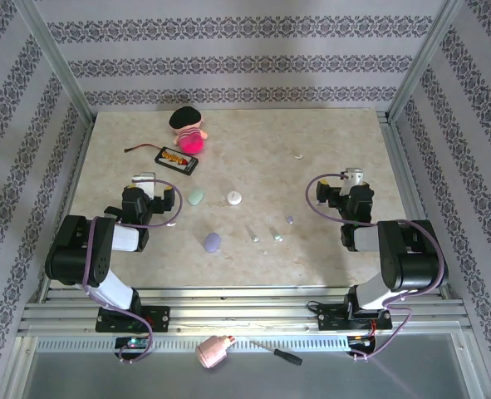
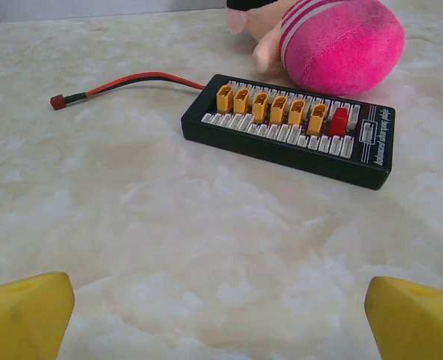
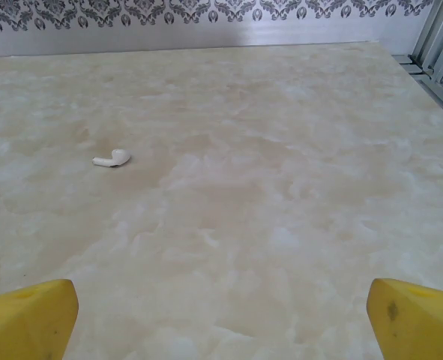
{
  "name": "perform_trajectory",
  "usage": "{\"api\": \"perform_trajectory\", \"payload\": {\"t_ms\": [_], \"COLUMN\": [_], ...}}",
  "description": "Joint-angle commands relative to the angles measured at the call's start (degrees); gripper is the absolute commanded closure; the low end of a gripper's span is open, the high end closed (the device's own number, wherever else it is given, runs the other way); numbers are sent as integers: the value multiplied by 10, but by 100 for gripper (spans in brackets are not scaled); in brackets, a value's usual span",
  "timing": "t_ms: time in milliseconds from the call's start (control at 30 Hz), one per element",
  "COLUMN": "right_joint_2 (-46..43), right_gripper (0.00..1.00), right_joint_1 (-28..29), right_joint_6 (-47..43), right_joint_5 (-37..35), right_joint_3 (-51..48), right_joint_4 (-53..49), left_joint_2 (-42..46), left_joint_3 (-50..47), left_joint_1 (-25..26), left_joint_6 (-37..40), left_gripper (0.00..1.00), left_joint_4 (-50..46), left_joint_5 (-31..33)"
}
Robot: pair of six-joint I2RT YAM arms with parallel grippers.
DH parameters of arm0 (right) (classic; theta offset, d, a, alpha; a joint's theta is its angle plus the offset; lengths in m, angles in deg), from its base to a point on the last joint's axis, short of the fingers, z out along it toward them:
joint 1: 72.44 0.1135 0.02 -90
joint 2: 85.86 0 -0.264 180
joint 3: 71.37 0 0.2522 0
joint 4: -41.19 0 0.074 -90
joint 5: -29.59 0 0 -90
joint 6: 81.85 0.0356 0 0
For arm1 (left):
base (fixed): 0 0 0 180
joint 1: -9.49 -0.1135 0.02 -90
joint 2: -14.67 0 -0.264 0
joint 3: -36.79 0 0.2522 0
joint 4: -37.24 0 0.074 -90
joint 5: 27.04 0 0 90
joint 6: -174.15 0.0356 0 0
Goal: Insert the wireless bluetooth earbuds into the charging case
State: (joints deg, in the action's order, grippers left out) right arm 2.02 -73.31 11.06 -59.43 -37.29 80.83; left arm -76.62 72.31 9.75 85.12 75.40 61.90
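Two pale stem-shaped earbuds (image 1: 252,234) (image 1: 276,234) lie on the marble table near the middle, with a tiny lilac bud (image 1: 290,220) just right of them. A white bud (image 1: 297,155) lies farther back; in the right wrist view this white bud (image 3: 112,158) lies ahead and to the left. Three pebble cases rest left of centre: pale green (image 1: 196,197), white (image 1: 234,198) and lilac (image 1: 212,242). My left gripper (image 1: 144,179) (image 2: 221,319) is open above bare table. My right gripper (image 1: 355,177) (image 3: 221,322) is open too, holding nothing.
A black connector board (image 1: 177,160) (image 2: 292,127) with a red lead and a pink plush toy (image 1: 189,131) (image 2: 333,41) sit at the back left, ahead of the left gripper. Aluminium frame posts (image 1: 411,79) and patterned walls bound the table.
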Motion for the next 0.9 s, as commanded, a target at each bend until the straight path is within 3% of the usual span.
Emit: {"api": "perform_trajectory", "payload": {"t_ms": [0, 867], "right_joint_2": [0, -8], "right_gripper": [2, 2], "right_joint_1": [6, 6], "right_joint_6": [-7, 1], "right_joint_5": [9, -15], "right_joint_3": [11, 2], "right_joint_4": [13, 24], "left_joint_2": [1, 1], "left_joint_3": [7, 7], "left_joint_1": [-5, -6], "left_joint_6": [-9, -9], "left_gripper": [1, 1], "left_joint_4": [18, 18], "left_joint_5": [-4, -3]}}
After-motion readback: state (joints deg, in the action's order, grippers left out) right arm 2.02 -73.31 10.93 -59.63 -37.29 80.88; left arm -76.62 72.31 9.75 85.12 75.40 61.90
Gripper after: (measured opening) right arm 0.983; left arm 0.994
